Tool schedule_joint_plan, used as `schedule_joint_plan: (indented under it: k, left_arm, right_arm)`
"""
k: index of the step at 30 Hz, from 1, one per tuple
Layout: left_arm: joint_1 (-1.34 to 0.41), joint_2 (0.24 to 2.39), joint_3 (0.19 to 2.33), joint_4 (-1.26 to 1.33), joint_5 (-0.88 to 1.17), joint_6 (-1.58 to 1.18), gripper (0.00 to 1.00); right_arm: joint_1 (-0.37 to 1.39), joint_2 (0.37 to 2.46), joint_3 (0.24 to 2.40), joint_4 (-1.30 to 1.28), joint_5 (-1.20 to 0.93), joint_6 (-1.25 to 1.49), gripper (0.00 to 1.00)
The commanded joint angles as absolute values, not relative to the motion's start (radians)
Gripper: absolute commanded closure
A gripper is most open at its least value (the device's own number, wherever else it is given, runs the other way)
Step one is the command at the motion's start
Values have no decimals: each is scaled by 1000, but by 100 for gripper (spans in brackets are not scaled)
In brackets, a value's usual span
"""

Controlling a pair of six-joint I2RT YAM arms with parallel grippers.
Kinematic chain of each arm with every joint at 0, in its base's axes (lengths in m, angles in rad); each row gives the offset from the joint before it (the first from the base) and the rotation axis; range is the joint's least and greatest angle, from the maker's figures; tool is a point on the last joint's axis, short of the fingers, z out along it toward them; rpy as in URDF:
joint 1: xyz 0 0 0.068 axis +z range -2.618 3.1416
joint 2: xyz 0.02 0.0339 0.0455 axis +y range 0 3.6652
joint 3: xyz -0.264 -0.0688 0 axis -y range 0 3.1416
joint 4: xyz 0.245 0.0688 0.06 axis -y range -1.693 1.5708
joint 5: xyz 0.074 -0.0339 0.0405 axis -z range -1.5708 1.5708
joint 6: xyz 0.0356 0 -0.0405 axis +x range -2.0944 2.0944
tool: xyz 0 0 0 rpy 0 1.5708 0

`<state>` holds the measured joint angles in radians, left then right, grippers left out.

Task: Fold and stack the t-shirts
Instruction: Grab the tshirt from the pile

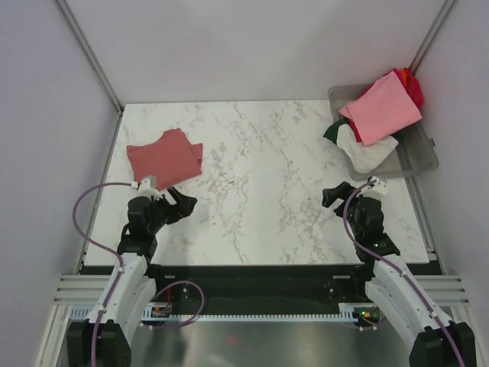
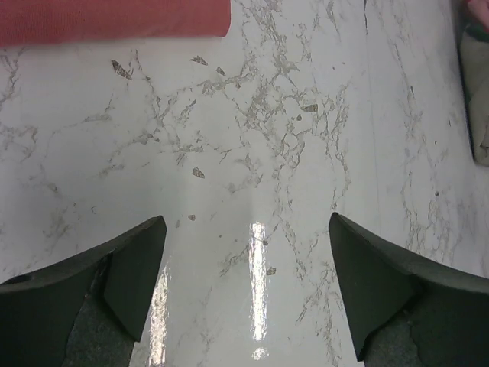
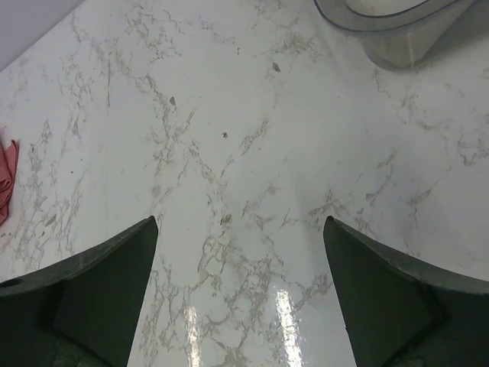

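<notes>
A folded dusty brick-red t-shirt (image 1: 165, 158) lies on the marble table at the far left; its edge shows at the top of the left wrist view (image 2: 107, 18) and a corner at the left of the right wrist view (image 3: 6, 180). A clear bin (image 1: 416, 157) at the far right holds a heap of t-shirts: a pink one (image 1: 382, 107) on top, a cream-white one (image 1: 367, 149), a dark green one (image 1: 335, 131), a red one (image 1: 412, 86). My left gripper (image 1: 182, 205) is open and empty, just below the red shirt. My right gripper (image 1: 334, 194) is open and empty, near the bin.
The bin's rim shows at the top of the right wrist view (image 3: 382, 30). Grey walls enclose the table (image 1: 260, 191) on three sides. A black rail runs along the near edge between the arm bases.
</notes>
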<state>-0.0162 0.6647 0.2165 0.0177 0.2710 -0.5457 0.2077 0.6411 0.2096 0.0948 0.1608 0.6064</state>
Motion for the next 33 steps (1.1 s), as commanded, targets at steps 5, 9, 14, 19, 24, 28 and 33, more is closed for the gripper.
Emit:
schedule_joint_plan:
  k: [5,9,14,19,24,28,33]
  left_arm:
    - [-12,652,239,55,284,-560,5]
    - [-11,652,239,55,285,-558,5]
    - [-11,664,242,55,287,-558,6]
    - [-11,672,244,57,296,-558,7]
    - [-11,687,245,66,290,-558,7]
    - [-11,718,256,67,301,-558,8]
    - [-11,712,255,71,307,-557,9]
  right_arm:
    - [209,591,198,98,244,612,2]
    - [209,652,277,11,355,603,15]
    - [166,908,619,-176,383,663,25]
    - [80,1199,937,-244,356,670,25]
    - [37,1406,1113,-249,359,696,20]
    - [37,1589,1264,-249,362,692,11]
    - [35,1716,1359,-250,402,669,18]
